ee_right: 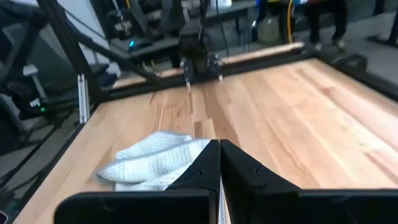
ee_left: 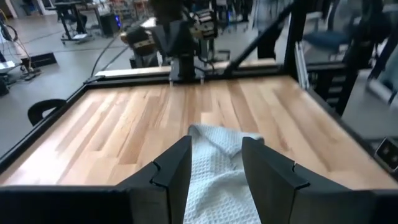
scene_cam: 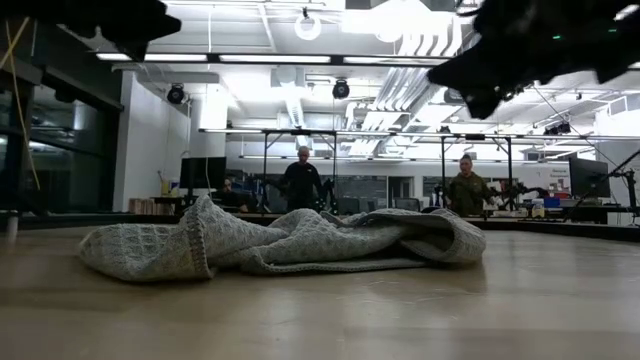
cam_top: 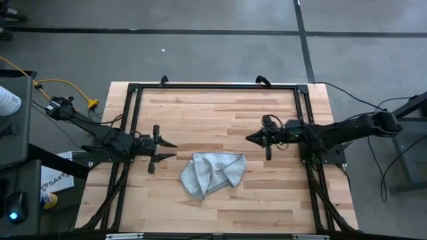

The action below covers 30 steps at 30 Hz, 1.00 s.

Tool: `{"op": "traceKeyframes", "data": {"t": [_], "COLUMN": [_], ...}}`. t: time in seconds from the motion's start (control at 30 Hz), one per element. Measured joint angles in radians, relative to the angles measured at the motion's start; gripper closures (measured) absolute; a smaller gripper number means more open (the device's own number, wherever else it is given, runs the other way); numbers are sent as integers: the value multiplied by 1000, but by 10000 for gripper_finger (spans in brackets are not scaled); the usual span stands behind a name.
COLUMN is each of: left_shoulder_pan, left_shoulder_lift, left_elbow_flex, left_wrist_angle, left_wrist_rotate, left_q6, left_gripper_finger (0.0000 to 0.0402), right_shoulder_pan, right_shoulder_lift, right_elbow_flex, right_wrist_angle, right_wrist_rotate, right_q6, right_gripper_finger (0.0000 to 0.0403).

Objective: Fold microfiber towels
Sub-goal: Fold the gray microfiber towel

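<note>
— Crumpled towel (scene_cam: 290, 245) sits closest to the low camera, bunched in soft folds on the wooden table (scene_cam: 400, 310), one corner humped up at its left end.

— And the fingers?

— Left gripper (cam_top: 167, 151) has its two dark fingers (ee_left: 171, 177) spread apart with nothing between them; through the gap its wrist view shows the ribbed grey-blue cloth lying on the wood. Right gripper (cam_top: 250, 138) has its fingers (ee_right: 205, 168) pressed flat together, gripping nothing.

— Is either one touching the cloth?

— No. From above, the left gripper hovers just beside the towel's left edge, pointing toward the table's middle. The right one sits farther back and to the right of the towel, apart from it, its tip pointing left.

— Where exactly is the towel on the table?

— Near the centre, a bit toward the front edge, between the two arms. It is a loose heap, partly doubled over itself, not a neat rectangle.

— Anything behind?

— Two people (scene_cam: 302, 182) stand in the room well beyond the table.
</note>
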Motion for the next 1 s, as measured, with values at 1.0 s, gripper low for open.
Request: {"op": "traceKeyframes", "data": {"t": [1.0], "left_shoulder_pan": [228], "left_shoulder_lift": [440], "left_elbow_flex": [42], "left_wrist_angle": [120], "left_wrist_rotate": [404], "left_q6": [-74], "left_gripper_finger": [259], "right_shoulder_pan": [-49], "right_shoulder_lift": [466], "right_elbow_flex": [280], "right_wrist_angle": [-97], "right_wrist_rotate": [-288], "right_q6": [-8], "right_gripper_finger": [401]}}
